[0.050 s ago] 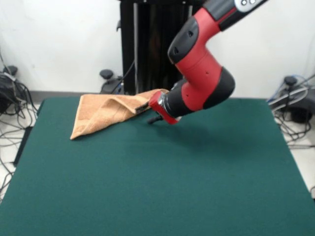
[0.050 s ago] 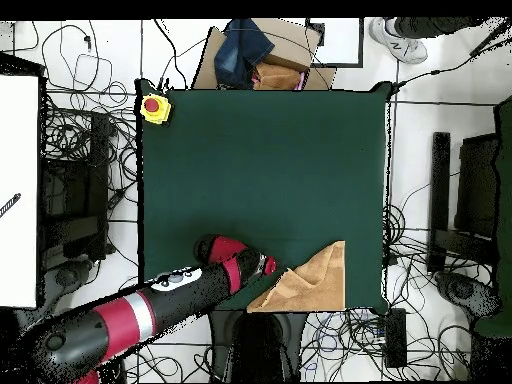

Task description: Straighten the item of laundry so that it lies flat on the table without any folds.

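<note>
Green table (image 1: 162, 187), folded towel (image 1: 103, 114) at pincer (image 1: 146, 107).

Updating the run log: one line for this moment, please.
towel: folded, bunched, far table corner | gripper: at towel's edge, grip unclear | flat: no

The towel (image 1: 101, 114) is a plain peach-orange, with no pattern that can be made out. The surface (image 1: 157, 182) under it is an even dark green. The arm (image 1: 199, 73) is red with black joints and a silver-grey band showing in the overhead view; the end effector (image 1: 153, 119) at its tip is black below a red collar. On 1 corner of the surface sits a yellow box (image 2: 155, 108) with a red button.
</note>
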Controlling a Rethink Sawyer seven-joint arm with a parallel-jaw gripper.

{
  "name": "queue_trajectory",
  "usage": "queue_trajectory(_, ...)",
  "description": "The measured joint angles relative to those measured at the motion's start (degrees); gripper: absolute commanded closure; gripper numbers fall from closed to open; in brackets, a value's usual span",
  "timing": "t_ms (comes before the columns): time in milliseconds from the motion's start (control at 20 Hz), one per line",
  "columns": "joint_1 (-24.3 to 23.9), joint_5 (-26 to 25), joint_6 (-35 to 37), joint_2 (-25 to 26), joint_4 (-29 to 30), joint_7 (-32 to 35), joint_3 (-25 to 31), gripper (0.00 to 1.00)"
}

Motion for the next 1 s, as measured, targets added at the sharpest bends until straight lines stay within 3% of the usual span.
queue_trajectory(250, 0.0, -0.6, 5.1, 1.0, -1.0, 0.2, 0.0, 0.00)
queue_trajectory(1000, 0.6, -3.1, 5.6, 2.5, -2.1, 0.6, -0.8, 0.00)
